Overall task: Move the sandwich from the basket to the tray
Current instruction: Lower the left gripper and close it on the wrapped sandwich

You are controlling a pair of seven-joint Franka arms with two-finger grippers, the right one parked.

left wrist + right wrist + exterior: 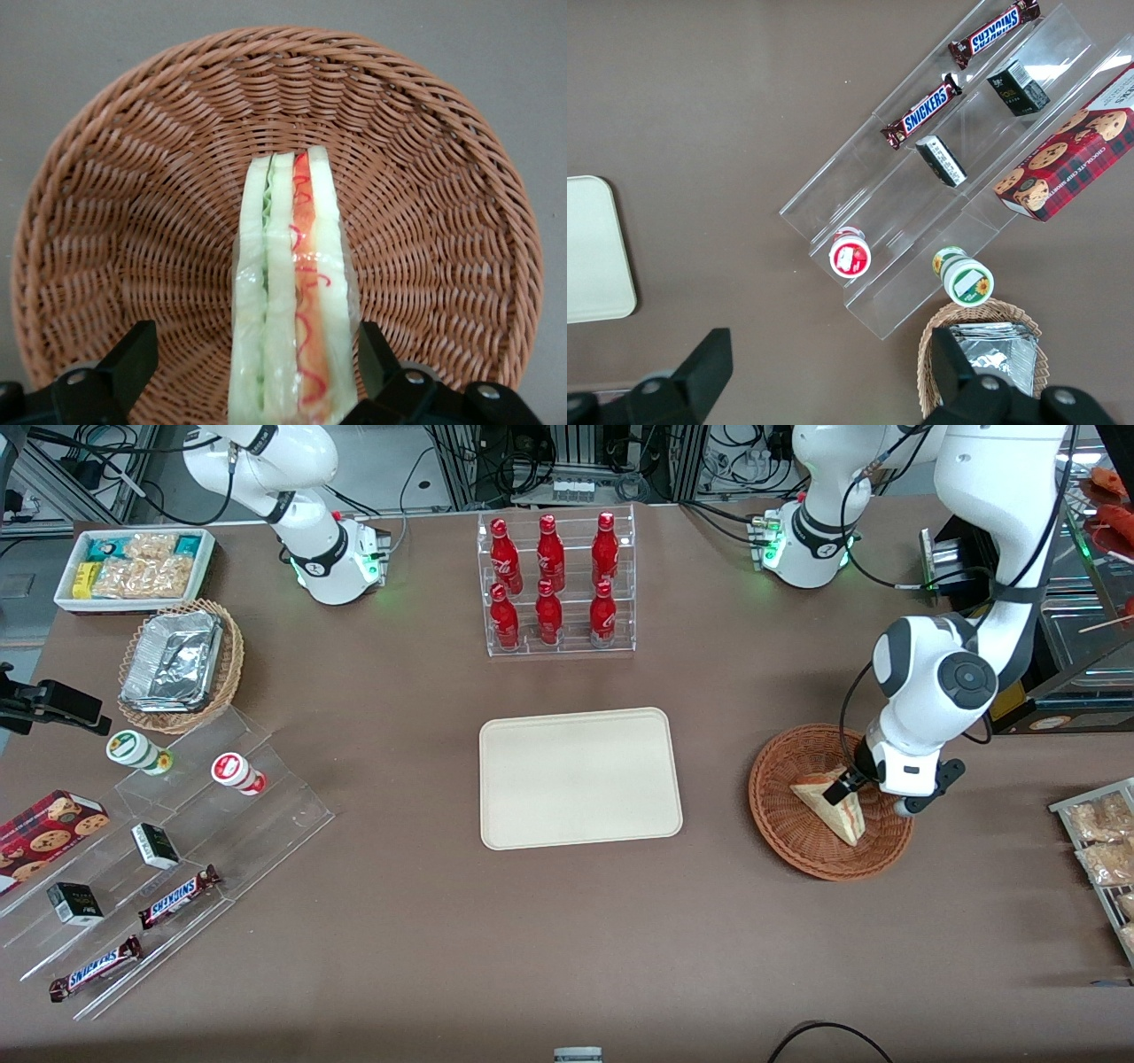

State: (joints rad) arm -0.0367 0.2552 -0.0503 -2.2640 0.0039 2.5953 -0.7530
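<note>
Down in the wicker basket [784, 824], at three o'clock from the cream tray [580, 779] in the front view: sandwich wedge [833, 804] standing on edge, not yet lifted. Left gripper [849, 782] low over it at the wedge's twelve-o'clock end, jaws wide and straddling the bread, one finger close against the wrap, the other well apart.

To do the grasp well, by judgement: centre first, so both fingers meet the flat bread faces together. Close gently, since soft bread and slippery wrap will crush or slide. Lift straight up until clear of the basket rim. Only then carry toward nine o'clock and set down flat near the tray's middle.

From the wrist view alone: filling layers along the wedge's edge [292, 292], red and pale green, plus the uneven gaps at the two fingers, with basket weave [133, 195] all around. From the front view alone: the bare tray, the brown tabletop [443, 921] between basket and tray, and the red bottle rack [558, 584] at the tray's twelve o'clock, well off the likely path.
</note>
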